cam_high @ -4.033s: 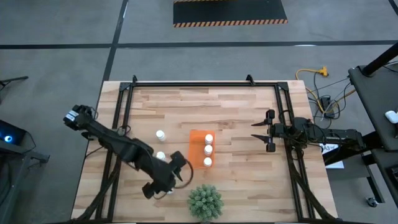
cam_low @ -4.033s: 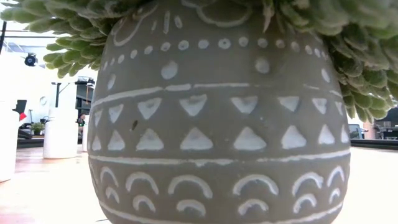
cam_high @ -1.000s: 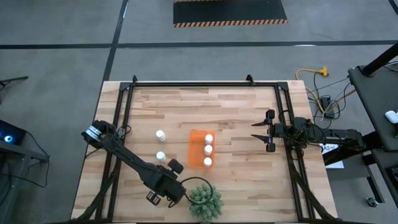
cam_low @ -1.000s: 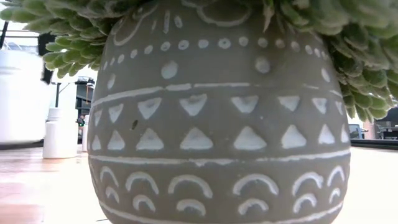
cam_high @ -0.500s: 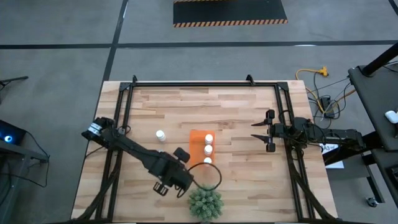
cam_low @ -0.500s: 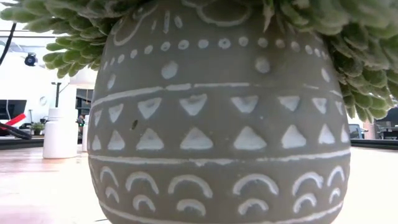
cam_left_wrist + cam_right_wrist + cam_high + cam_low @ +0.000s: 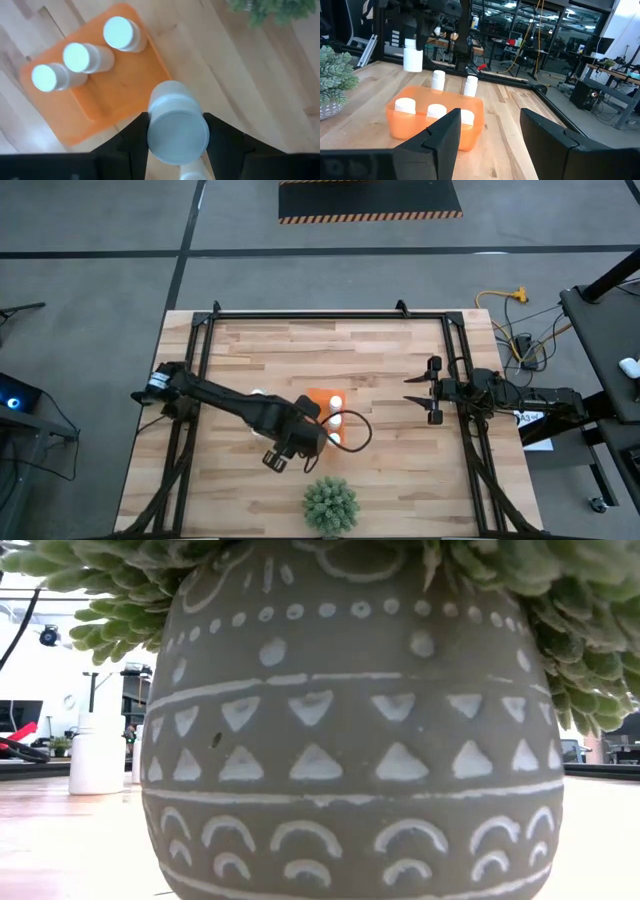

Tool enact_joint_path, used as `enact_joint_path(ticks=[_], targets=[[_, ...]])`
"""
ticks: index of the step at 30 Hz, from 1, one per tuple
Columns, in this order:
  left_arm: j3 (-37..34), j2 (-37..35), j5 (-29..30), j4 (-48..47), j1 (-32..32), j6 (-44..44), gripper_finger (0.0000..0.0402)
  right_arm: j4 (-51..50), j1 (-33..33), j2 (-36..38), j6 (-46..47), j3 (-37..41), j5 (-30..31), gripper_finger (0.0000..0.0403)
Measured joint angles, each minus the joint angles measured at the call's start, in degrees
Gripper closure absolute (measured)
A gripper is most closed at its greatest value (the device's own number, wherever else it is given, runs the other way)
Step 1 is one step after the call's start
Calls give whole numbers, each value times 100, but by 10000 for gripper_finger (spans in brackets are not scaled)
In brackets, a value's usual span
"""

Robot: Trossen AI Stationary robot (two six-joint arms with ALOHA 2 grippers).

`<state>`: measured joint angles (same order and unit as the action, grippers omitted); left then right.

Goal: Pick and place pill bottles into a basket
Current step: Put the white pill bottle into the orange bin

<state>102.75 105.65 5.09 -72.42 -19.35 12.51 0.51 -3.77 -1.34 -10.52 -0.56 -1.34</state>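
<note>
The orange basket (image 7: 314, 412) stands mid-table with three white pill bottles (image 7: 333, 420) upright along its right side. My left gripper (image 7: 300, 442) hovers at the basket's near left corner, shut on another pill bottle (image 7: 177, 132), which the right wrist view shows raised in the air (image 7: 413, 59). Two more bottles (image 7: 438, 80) (image 7: 471, 85) stand on the table left of the basket; the arm partly covers one (image 7: 258, 393) from above. My right gripper (image 7: 428, 391) waits open at the table's right side, level, touching nothing. My left gripper pinches the pill bottle's upper part, at the cap (image 7: 154, 131), between its two fingers, one on each side. The fingers come from above, pointing steeply down. The bottle hangs upright below them, lifted clear of the table beside the basket's corner (image 7: 165, 80).
A green spiky plant (image 7: 330, 502) in a grey patterned pot (image 7: 350, 740) stands at the near edge, just in front of my left gripper. A black frame (image 7: 320, 314) runs along the table's sides. Bare wood lies between the basket and my right gripper.
My left gripper has carried the bottle from left of the plant toward the far right, up to the basket's near left corner, rising as it went and staying shut. The bottle stays upright and clear of the table. The low view has lost sight of it.
</note>
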Motion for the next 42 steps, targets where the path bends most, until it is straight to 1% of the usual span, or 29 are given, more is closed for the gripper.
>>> enact_joint_path(ticks=[6,10,16,20,37,42], targets=[[28,221,28,144,118,326,258,2,-2,2,1,0,1,209],[161,406,193,206,140,485,258,2,-2,9,2,0,2,209],[439,828,213,199,154,627,258,0,-2,6,1,0,2,209],[478,960,241,251,204,762,258,2,-2,4,1,0,2,209],[369,1266,227,304,577,745,258,0,-2,11,2,0,1,209],[366,1385,32,395,604,743,258,0,0,11,-1,0,0,209]])
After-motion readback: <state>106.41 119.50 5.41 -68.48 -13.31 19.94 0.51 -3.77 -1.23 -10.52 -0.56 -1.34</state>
